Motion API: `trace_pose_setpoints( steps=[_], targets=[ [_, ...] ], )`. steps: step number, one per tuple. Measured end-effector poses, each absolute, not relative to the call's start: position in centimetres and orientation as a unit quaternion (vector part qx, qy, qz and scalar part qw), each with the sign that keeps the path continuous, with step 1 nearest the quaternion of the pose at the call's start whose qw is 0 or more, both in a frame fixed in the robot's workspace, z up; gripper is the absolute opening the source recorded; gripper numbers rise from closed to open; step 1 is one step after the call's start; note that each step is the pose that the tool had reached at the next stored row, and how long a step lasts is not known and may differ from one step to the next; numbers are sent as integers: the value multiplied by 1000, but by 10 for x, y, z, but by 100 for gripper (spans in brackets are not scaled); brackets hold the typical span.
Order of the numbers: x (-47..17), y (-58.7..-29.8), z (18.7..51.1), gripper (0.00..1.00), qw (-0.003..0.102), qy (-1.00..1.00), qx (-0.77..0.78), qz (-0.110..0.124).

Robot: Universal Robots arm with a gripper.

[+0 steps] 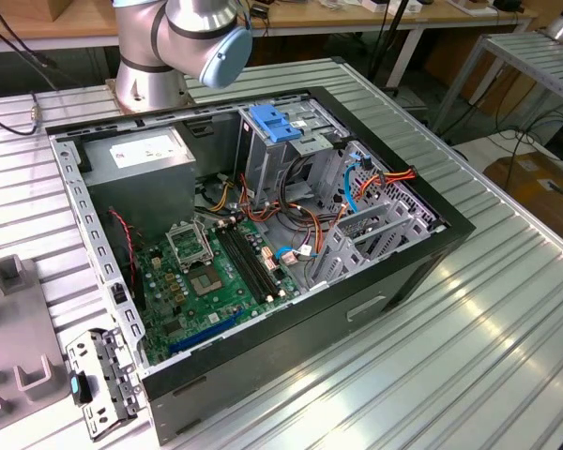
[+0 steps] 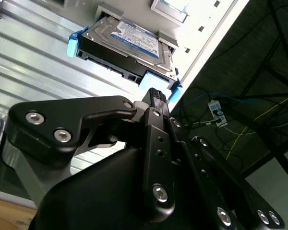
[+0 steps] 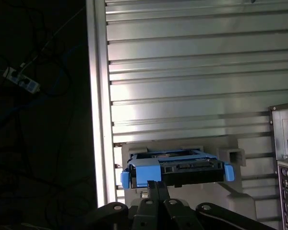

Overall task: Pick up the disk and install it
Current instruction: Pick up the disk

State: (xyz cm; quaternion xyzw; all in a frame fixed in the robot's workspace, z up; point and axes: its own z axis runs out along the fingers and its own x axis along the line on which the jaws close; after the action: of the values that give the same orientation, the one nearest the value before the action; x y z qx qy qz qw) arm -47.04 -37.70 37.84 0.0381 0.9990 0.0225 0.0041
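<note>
The disk, a flat dark hard drive framed by bright blue plastic rails, was found lying in a pale grey moulded holder, neither lifted nor installed, while the black gripper, clenched on nothing, was poised well above that holder.

Arm shows base and silver shoulder joint with pale blue cap at the exterior view's upper left, cut by the frame edge; black gripper in both wrist views, linkage knuckles spread wide, fingertips pressed together, jaws closed.
</note>
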Motion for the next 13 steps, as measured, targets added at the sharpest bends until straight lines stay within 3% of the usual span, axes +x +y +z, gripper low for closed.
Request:
trace_pose_setpoints(
  steps=[13],
  targets=[
    [-470,-377,378,11,3,1000,13,23]
  ],
)
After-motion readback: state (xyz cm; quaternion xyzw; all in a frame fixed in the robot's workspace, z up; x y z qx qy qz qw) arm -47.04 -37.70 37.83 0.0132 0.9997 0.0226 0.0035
